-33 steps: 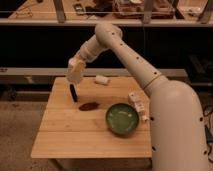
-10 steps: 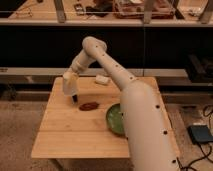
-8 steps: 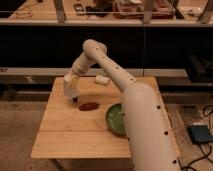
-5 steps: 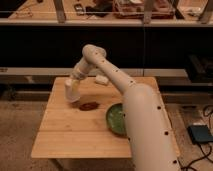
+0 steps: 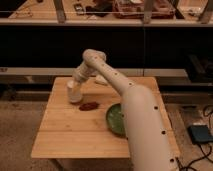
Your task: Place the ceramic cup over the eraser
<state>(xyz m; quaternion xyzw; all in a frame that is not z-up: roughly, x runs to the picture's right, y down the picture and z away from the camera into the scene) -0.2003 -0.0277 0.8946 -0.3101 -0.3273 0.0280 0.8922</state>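
A pale robot arm [image 5: 135, 107] enters from the lower right of the frame, rises across the middle and bends down toward the left of centre. At its end, the gripper [image 5: 75, 86] sits directly over the cup [image 5: 74, 94], which stands on the table [image 5: 75, 132] left of centre. The cup is off-white and tapered, and it rests on the wooden top near the table's back left part. The gripper meets the cup's upper end, but how far its jaws are spread, and whether they grasp the cup, cannot be told from this view. The eraser cannot be seen anywhere.

Just to the lower right of the cup lies a reddish-brown oval object [image 5: 89, 106], near it but apart. Further right, partly hidden behind the arm, sits a round green bowl [image 5: 115, 119]. A whitish block [image 5: 101, 80] lies at the back edge of the table, just behind the arm's upper section. Behind the table runs a dark shelf unit [image 5: 45, 45], with cluttered items along its top in the upper part of the frame. A dark blue box [image 5: 201, 134] with cables lies on the floor at lower right.
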